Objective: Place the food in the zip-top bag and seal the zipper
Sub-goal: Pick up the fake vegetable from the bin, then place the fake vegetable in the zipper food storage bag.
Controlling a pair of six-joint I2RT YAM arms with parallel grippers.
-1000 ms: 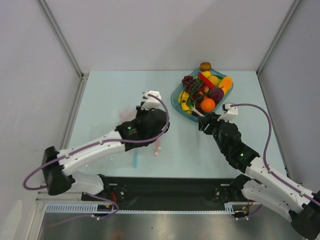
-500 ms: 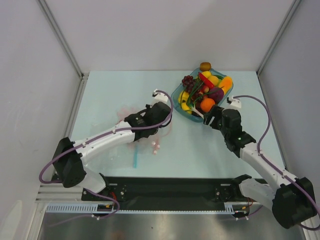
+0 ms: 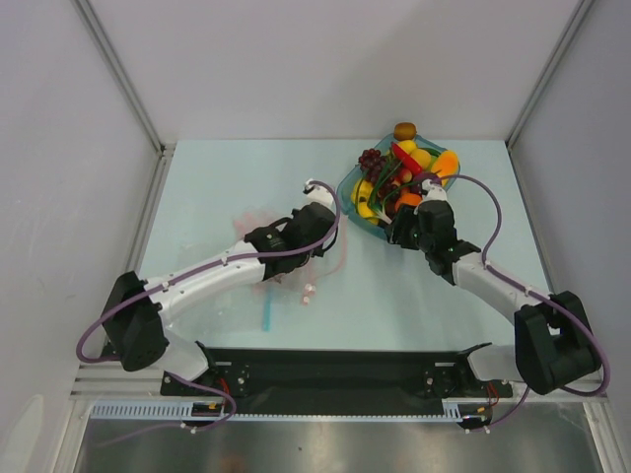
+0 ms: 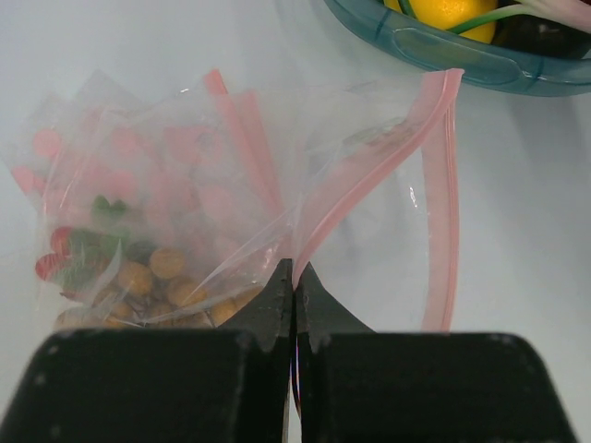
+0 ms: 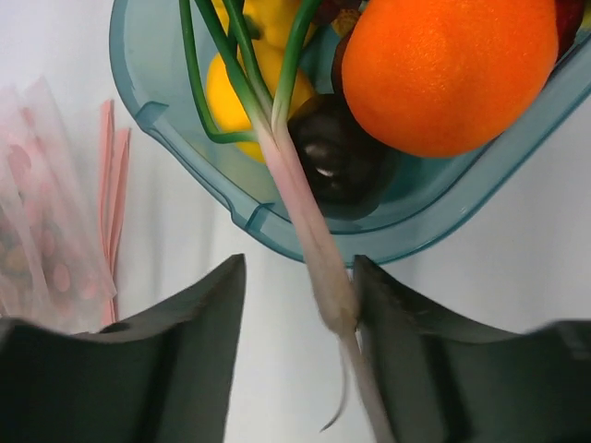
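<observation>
1. Left gripper (image 4: 294, 277): jaws pressed together, pinching the clear film of the zip-top bag (image 4: 185, 175) at its mouth. In the left wrist view the pink zipper (image 4: 369, 175) rises from the pinch toward 1 o'clock, then folds back down at 3 o'clock.
2. Right gripper (image 5: 300, 268): fingers spread. The pale stem of the green stalk (image 5: 314, 249) passes between them, close against the finger on the 3 o'clock side; contact cannot be told.
3. Markings: faint grey print on the bag film beside the zipper is too blurred to read.
4. Edges and room: the teal tray (image 5: 148, 120) sits near the far right corner of the table (image 3: 227, 177). Its near rim lies at 12 o'clock of the right gripper, just beyond the fingertips. A strip of bare table separates the tray from the bag. In the top view bare surface extends from 10 to 12 o'clock of the left gripper. A light-blue strip (image 3: 266, 315) lies near the front edge, at 6 o'clock of the bag.
5. Food: the orange (image 5: 443, 65), the lemon (image 5: 231, 92) and a dark glossy piece (image 5: 337, 157) lie in the tray, with the stalk hanging over its rim. Small tan, red and green pieces (image 4: 138, 277) show through the bag at 9 o'clock of the left gripper.
6. Bag relative to the right gripper: at 9 o'clock, beside the tray.
</observation>
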